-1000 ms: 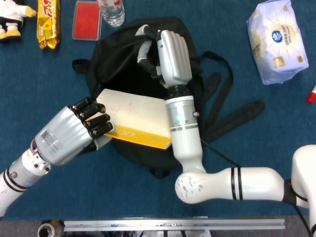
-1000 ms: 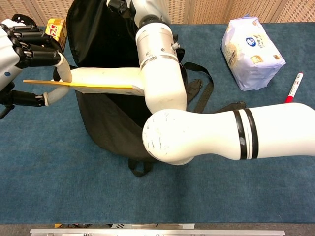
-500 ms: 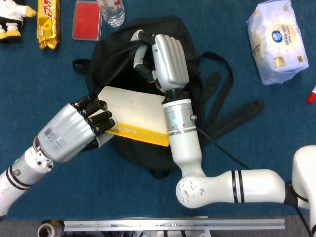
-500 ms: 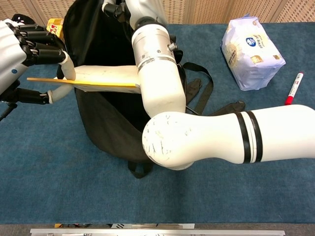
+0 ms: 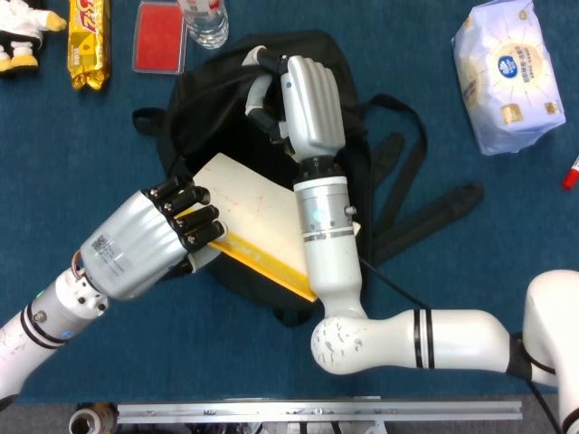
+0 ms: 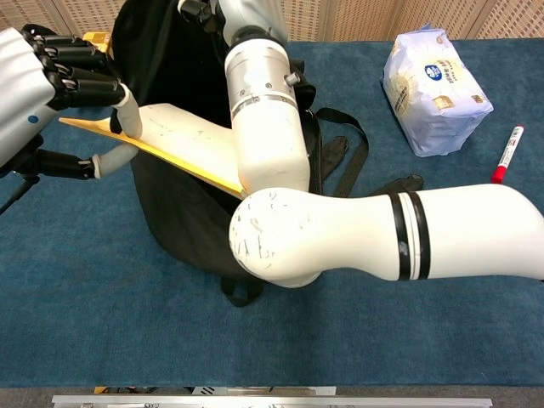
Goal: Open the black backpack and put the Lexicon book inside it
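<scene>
On the blue cloth table (image 5: 81, 136), the right hand (image 5: 303, 95) grips the black fabric backpack (image 5: 217, 108) mouth while the left hand (image 5: 149, 240) clasps the cream, yellow-spined Lexicon book (image 5: 249, 217) tilted at that opening, where its far corner may snag the rim.

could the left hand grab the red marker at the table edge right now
Probably not. The left hand is gripping the book, and the red marker lies at the opposite edge, beyond the right arm and backpack.
</scene>
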Motion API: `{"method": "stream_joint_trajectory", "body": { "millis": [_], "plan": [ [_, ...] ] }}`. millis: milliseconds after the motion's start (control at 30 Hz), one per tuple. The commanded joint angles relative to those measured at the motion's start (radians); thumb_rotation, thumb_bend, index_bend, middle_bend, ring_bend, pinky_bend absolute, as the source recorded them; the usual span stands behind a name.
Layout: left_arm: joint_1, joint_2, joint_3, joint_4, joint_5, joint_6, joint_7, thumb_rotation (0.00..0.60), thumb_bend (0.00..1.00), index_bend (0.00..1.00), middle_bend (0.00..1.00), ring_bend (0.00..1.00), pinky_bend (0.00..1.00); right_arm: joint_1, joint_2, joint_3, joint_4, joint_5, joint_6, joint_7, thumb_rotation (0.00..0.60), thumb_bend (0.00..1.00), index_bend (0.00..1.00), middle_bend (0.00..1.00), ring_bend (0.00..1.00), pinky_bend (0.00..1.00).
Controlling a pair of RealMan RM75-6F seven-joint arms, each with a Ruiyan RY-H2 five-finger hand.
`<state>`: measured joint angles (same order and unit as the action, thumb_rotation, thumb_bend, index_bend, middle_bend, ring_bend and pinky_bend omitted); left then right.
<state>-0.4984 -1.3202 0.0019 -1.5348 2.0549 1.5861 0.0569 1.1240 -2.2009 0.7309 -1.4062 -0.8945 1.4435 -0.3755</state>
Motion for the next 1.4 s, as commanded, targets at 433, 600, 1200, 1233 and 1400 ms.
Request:
{"method": "stream_joint_trajectory", "body": {
  "millis": [433, 600, 1200, 1233, 1400],
  "plan": [
    [-0.021, -0.002, -0.011, -0.03, -0.02, -0.04, 0.014, 0.6, 0.39, 0.72, 0.64, 0.45, 0.44, -0.018, 0.019, 0.002, -0.045, 0.004, -0.026, 0.012, 0.6, 0.96, 0.73, 0.67, 0.63, 0.84],
    [-0.028, 0.007, -0.021, -0.055, -0.03, -0.05, 0.023, 0.6, 0.39, 0.72, 0.64, 0.45, 0.43, -0.029, 0.031, -0.011, -0.05, 0.0, -0.039, 0.02, 0.6, 0.96, 0.73, 0.67, 0.63, 0.84],
    [-0.05, 0.002, -0.032, -0.122, -0.071, -0.122, 0.049, 0.6, 0.39, 0.72, 0.64, 0.45, 0.43, -0.04, 0.036, 0.003, -0.081, 0.017, -0.057, 0.061, 0.6, 0.96, 0.73, 0.67, 0.63, 0.84],
    [-0.053, -0.003, -0.035, -0.121, -0.079, -0.128, 0.048, 0.6, 0.39, 0.72, 0.64, 0.45, 0.43, -0.04, 0.038, 0.002, -0.082, 0.016, -0.059, 0.063, 0.6, 0.96, 0.73, 0.67, 0.63, 0.84],
    [-0.058, -0.021, -0.043, -0.11, -0.119, -0.155, 0.047, 0.6, 0.39, 0.72, 0.64, 0.45, 0.43, -0.049, 0.044, -0.004, -0.097, 0.018, -0.065, 0.075, 0.6, 0.96, 0.73, 0.67, 0.63, 0.84]
  ]
}}
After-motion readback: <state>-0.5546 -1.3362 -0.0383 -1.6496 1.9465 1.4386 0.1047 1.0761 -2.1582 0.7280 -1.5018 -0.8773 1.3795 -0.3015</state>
